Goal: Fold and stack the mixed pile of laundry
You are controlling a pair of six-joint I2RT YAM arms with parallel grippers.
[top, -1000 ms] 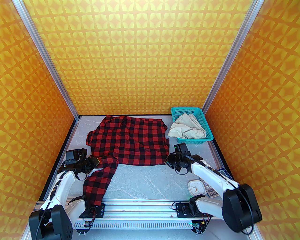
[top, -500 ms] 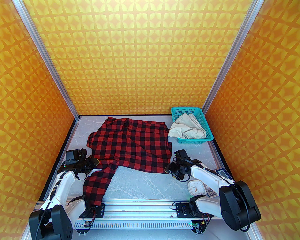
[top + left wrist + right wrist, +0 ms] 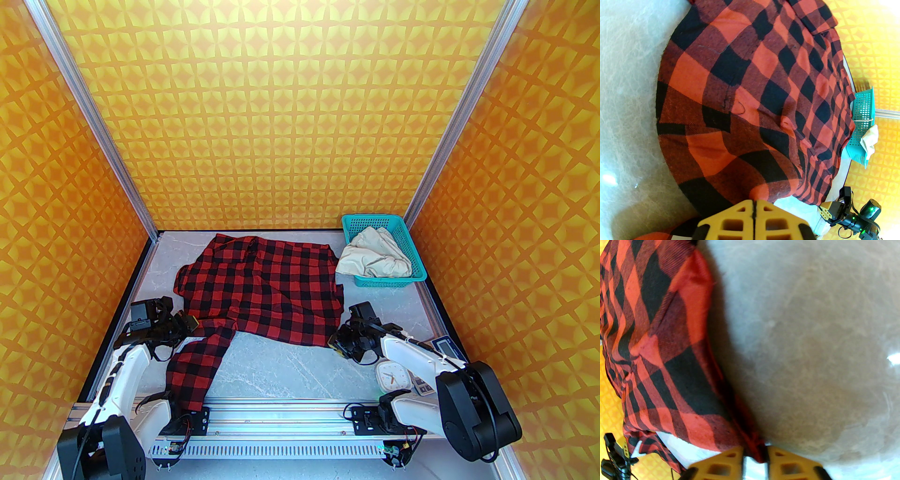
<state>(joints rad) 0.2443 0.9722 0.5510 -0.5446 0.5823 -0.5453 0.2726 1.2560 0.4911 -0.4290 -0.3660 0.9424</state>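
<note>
Checked shirt lies spread on the desk; the left gripper and right gripper each pinch a near hem corner in their jaws. Cream trousers sit heaped in the teal basket, far right

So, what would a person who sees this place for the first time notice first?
Most likely the large red-and-black checked shirt, spread across the middle of the grey table, with one sleeve trailing toward the near edge. Next, the bright orange patterned walls on three sides. Then the teal basket in the far right corner, holding crumpled cream trousers.
</note>
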